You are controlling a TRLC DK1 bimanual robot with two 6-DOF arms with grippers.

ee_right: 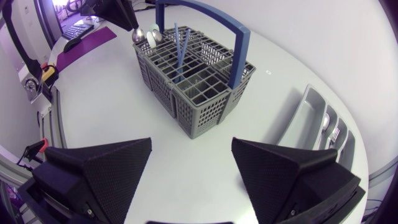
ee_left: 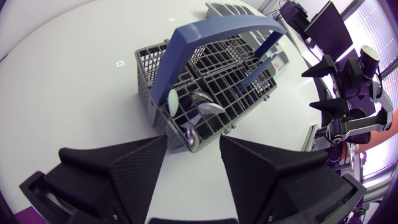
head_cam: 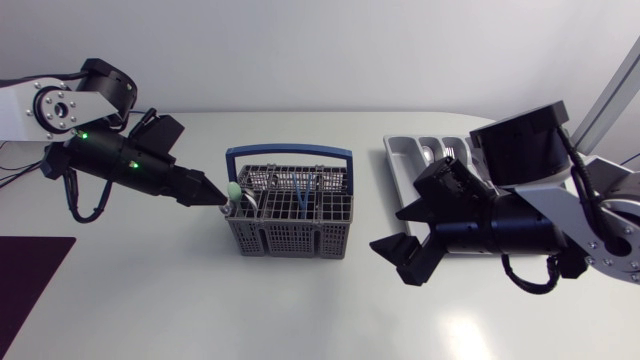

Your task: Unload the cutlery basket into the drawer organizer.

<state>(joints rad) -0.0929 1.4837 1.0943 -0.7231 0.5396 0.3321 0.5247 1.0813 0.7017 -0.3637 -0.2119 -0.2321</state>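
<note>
Black wedge fingers of my left hand (ee_left: pixel 193 155) stand apart with nothing between them, so it is open. It hangs at the left end of the grey plastic mesh cutlery basket with the blue arched handle (head_cam: pixel 290 238). Just ahead of its tips, the end compartment holds a pale mint-green utensil end (ee_left: pixel 173 101) and a few shiny steel spoon bowls (ee_left: pixel 208 107). Further along the basket, thin blue-handled pieces (head_cam: pixel 300 190) stand upright.

My right hand (head_cam: pixel 395 232) is open too and holds nothing, well above the white desk (head_cam: pixel 300 310) between the basket and the light grey compartmented drawer organizer (head_cam: pixel 400 160). The organizer already has some steel cutlery (ee_right: pixel 333 132) lying in it.

I judge this to be the reach-in for another pick, with the basket far from empty. Next I would need to centre the left fingers on one piece, likely the mint one, clear of the basket wall and the spoons beside it, then close.
</note>
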